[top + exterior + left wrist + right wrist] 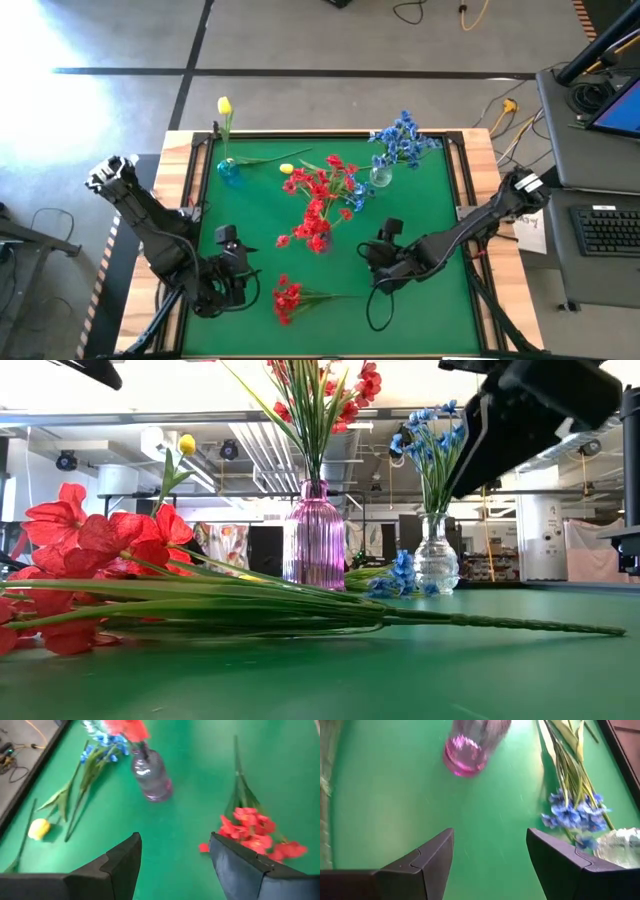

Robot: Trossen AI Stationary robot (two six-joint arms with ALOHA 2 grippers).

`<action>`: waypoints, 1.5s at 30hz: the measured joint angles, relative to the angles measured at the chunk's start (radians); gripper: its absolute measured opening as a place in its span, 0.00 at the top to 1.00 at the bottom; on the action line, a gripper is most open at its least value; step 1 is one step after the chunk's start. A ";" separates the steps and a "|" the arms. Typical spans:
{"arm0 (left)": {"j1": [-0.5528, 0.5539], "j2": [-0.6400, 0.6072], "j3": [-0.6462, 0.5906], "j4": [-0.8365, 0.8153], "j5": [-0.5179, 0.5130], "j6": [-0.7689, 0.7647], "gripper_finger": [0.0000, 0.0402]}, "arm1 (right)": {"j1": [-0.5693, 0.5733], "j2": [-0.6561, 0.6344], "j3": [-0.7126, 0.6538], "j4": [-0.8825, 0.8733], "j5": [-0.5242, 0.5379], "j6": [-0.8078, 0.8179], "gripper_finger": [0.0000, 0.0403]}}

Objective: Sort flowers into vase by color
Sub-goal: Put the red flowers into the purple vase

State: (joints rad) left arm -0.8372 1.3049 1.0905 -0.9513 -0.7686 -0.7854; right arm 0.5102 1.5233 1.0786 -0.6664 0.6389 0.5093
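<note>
A loose red flower sprig [288,298] lies flat on the green mat near the front edge, its stem pointing right [200,600]. My left gripper [236,276] hovers open just left of it; its fingers [172,865] have nothing between them, and the red blossoms [252,832] show beside one finger. My right gripper [385,256] hangs open [490,860] over the mat right of the pink vase [320,240], which stands at mid-table with red flowers. A clear vase [381,178] holds blue flowers. A small blue vase [228,168] holds a yellow flower.
A loose blue sprig [577,815] lies on the mat between the pink and clear vases. A loose yellow bud [287,169] lies near the far left vase. The wooden table rim [180,180] frames the mat. Bare mat spreads along the front right.
</note>
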 joint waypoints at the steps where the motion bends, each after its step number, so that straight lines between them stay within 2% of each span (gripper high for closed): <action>1: 0.006 -0.009 0.000 -0.010 -0.001 0.006 0.46 | 0.000 -0.002 0.000 0.013 0.002 -0.005 0.40; 8: 0.037 -0.043 -0.021 -0.038 -0.041 0.055 0.46 | 0.000 0.001 0.000 0.041 0.019 -0.040 0.40; 13: 0.043 -0.026 -0.041 0.018 -0.016 0.044 0.46 | 0.000 0.001 -0.001 0.077 0.016 -0.039 0.40; 15: 0.041 -0.013 -0.041 0.036 0.002 0.044 0.46 | 0.000 0.005 -0.009 0.177 -0.002 -0.057 0.40; 19: 0.039 -0.001 -0.041 0.035 0.010 0.042 0.46 | -0.003 0.049 -0.036 0.447 -0.185 -0.192 0.39; 24: 0.040 -0.001 -0.041 0.034 0.008 0.043 0.46 | -0.002 0.137 -0.042 0.646 -0.228 -0.230 0.36; 32: 0.040 -0.003 -0.032 0.036 0.010 0.041 0.46 | -0.002 0.296 -0.024 0.729 -0.303 -0.176 0.33; 41: 0.040 -0.005 0.063 -0.020 0.011 0.051 0.46 | -0.022 0.419 0.025 0.777 -0.388 -0.161 0.38; 45: 0.040 -0.005 0.085 -0.024 0.012 0.064 0.46 | -0.030 0.435 0.033 0.785 -0.385 -0.161 0.40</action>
State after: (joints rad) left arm -0.7975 1.2999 1.1756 -0.9752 -0.7569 -0.7212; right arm 0.4800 1.9582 1.1114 0.1191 0.2535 0.3487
